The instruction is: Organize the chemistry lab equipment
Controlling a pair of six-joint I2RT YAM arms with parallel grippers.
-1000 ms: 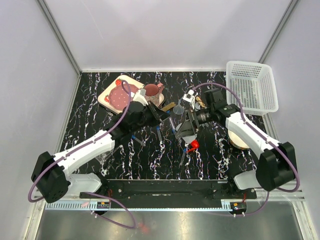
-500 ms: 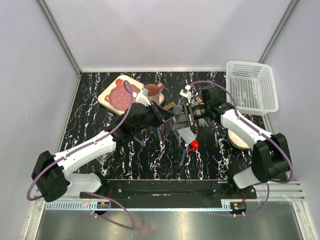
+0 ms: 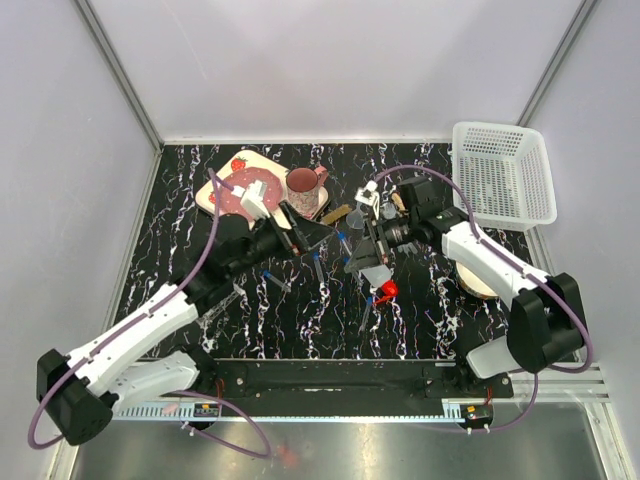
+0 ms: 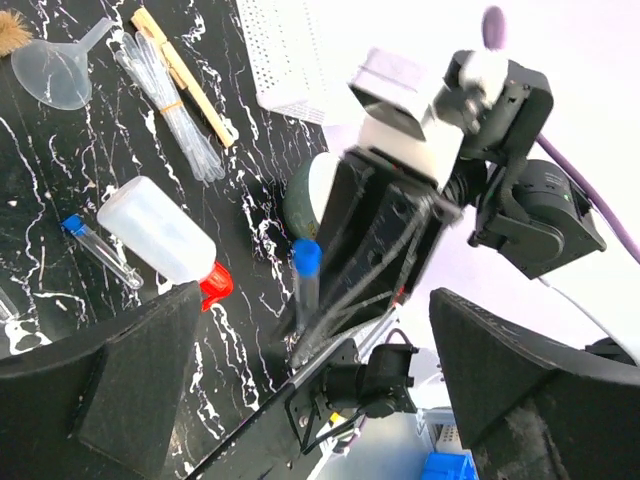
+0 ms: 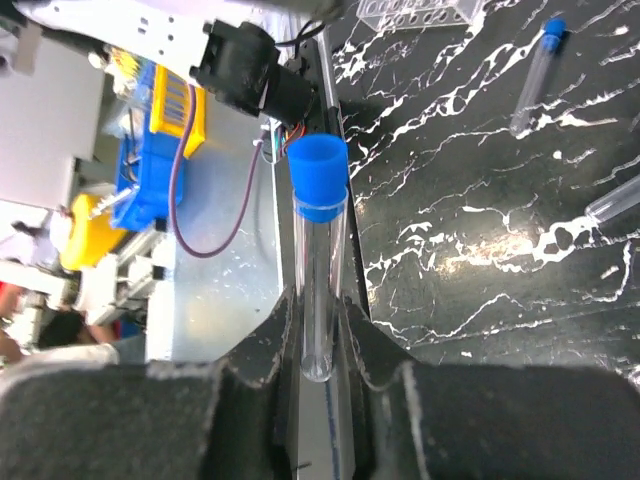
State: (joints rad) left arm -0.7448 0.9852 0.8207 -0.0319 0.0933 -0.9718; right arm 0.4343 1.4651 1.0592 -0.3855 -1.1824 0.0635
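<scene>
My right gripper [image 5: 318, 335] is shut on a clear blue-capped tube [image 5: 318, 250], which stands up between its fingers. In the top view it [image 3: 362, 252] hovers above the table's middle. My left gripper [image 4: 315, 300] is open, its fingers wide on either side of that same tube [image 4: 305, 285] without touching it. The red-capped squeeze bottle [image 4: 155, 230] lies below, next to another tube [image 4: 100, 250]. A clear funnel [image 4: 55, 72], clear droppers [image 4: 170, 100] and a wooden-handled tool [image 4: 185, 75] lie farther back. The clear tube rack [image 5: 415, 10] shows at the top edge of the right wrist view.
A white basket [image 3: 505, 175] stands at the back right. A strawberry-print tray [image 3: 235, 185] and a pink mug [image 3: 303, 185] sit at the back left. A cream bowl [image 3: 478, 280] lies under the right arm. Loose tubes [image 3: 318, 265] lie mid-table.
The tube has passed from my left gripper to my right. The left jaws opened and drew back left; the right jaws closed on the tube.
</scene>
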